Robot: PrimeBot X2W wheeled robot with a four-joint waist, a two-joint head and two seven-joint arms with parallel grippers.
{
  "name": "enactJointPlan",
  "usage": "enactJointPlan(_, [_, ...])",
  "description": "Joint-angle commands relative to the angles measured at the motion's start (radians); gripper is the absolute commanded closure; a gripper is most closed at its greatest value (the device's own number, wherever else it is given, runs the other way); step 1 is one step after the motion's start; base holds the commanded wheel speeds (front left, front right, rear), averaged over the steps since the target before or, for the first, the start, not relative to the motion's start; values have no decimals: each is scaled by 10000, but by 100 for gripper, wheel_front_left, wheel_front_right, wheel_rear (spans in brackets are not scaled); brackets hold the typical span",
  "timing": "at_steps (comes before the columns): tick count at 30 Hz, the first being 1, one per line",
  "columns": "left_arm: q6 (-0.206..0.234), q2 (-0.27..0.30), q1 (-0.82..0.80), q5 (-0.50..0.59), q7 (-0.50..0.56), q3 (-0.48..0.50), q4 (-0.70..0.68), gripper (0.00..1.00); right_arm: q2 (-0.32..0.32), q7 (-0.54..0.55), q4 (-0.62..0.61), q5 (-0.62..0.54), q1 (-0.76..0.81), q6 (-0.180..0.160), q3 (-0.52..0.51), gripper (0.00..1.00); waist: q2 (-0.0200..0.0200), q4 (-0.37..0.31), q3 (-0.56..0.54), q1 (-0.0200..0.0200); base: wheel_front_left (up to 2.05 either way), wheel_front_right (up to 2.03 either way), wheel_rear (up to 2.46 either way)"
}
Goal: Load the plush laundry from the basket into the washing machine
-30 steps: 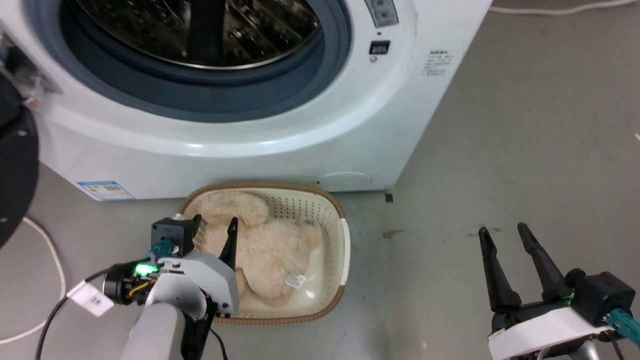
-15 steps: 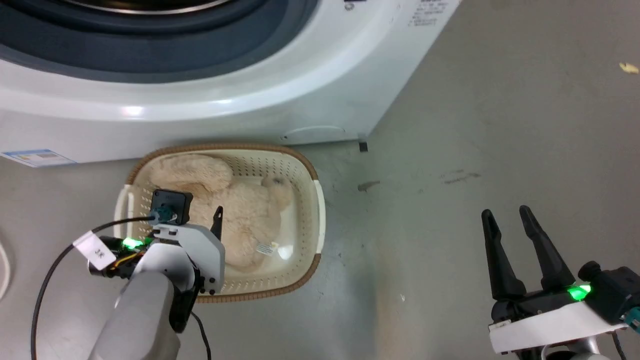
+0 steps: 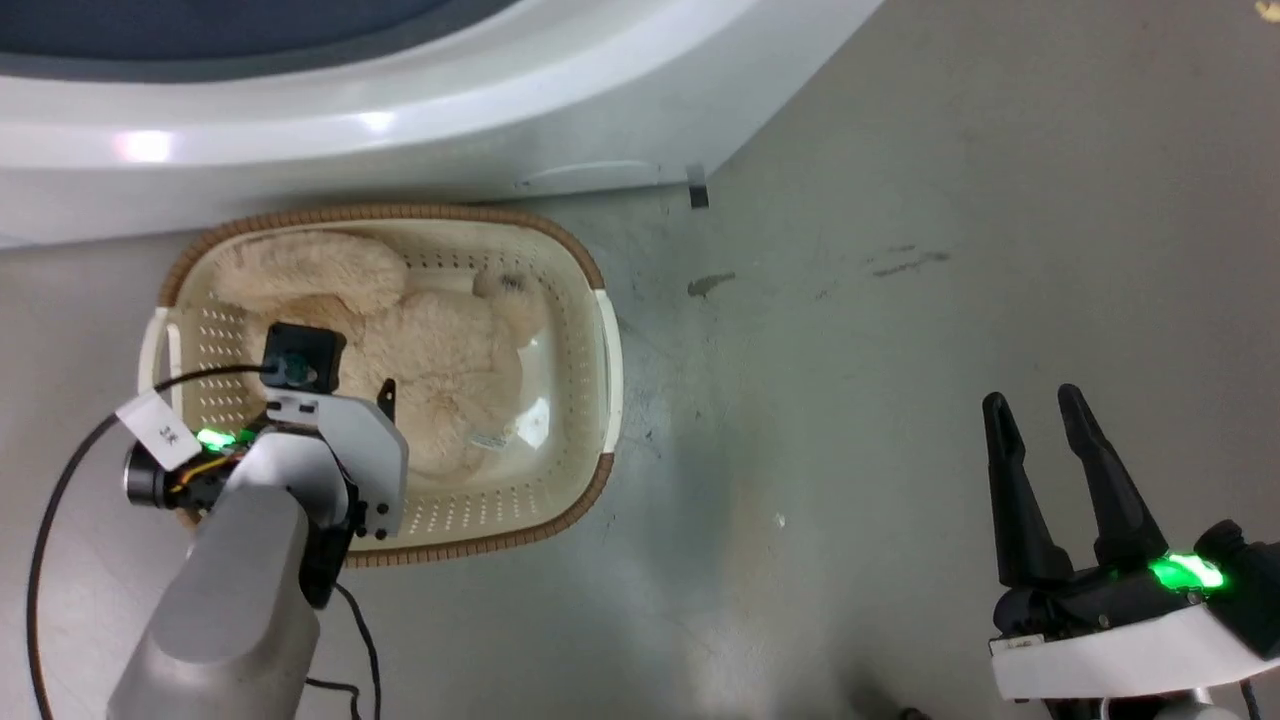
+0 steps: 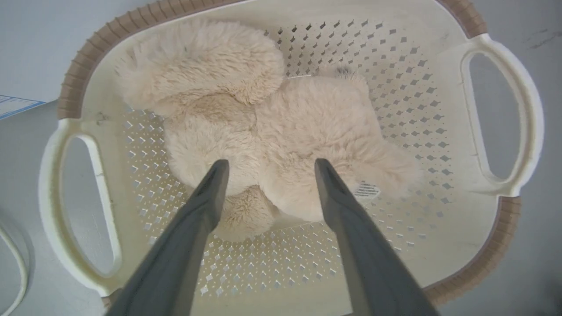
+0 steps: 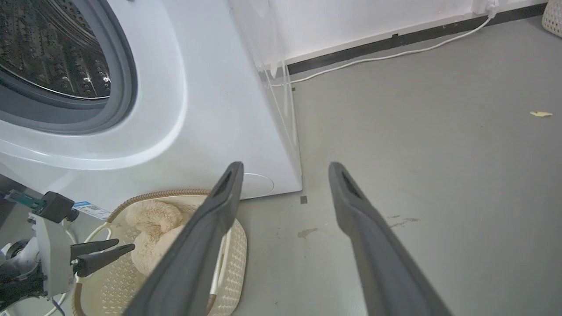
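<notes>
Jaws wide on the left gripper point(image 4: 271, 161), hanging above the plush laundry point(image 4: 307, 118) in the basket point(image 4: 529, 101); right gripper point(image 3: 1032, 396) spread too, aside.

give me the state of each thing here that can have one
plush laundry, lying in the basket, not gripped
basket, upright on the floor in front of the washing machine, loaded
washing machine, port uncovered, steel drum in sight
left gripper, open, poised over the plush laundry
right gripper, open, empty, over bare floor
</notes>
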Motion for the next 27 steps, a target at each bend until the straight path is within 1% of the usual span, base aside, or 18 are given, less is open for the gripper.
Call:
enactJointPlan(1, [52,113,-381,-111,97,-131,253,0,-2,-131,-140,173,64,-5,25,0,0,-13,389,-1,0,0,0])
enactJointPlan(9, [70,144,-1081,-169,174,-564,815,0,-2,-277,-336,474,146,-5,97,0,0,-78,1086,-1,0,0,0])
enactJointPlan(10, [140,184,-1195,-138,172,-629,915,0,-2,-298,-373,520,158,-5,103,0,0,-96,1174,-1,0,0,0])
enactJointPlan(11, [351,279,-1428,-56,121,-744,1087,0,-2,-339,-446,617,200,-5,98,0,0,-127,1346,-1,0,0,0])
enactJointPlan(12, [351,279,-1428,-56,121,-744,1087,0,-2,-339,-446,617,200,-5,98,0,0,-127,1346,-1,0,0,0])
enactJointPlan(14, [548,417,-1658,67,22,-892,1230,0,-2,-381,-513,720,247,-6,104,0,0,-160,1522,-1,0,0,0])
enactJointPlan(18, [881,631,-2039,59,224,-1030,1632,0,-2,-465,-633,912,319,-6,169,0,0,-222,1866,-1,0,0,0])
enactJointPlan(23, [1132,1068,-2560,176,291,-1322,2001,0,-2,-569,-833,1146,346,-6,314,0,0,-317,2285,-1,0,0,0])
enactJointPlan(27, [1287,1401,-3046,231,129,-1518,2158,0,-2,-653,-1012,1306,377,-7,418,0,0,-363,2660,-1,0,0,0])
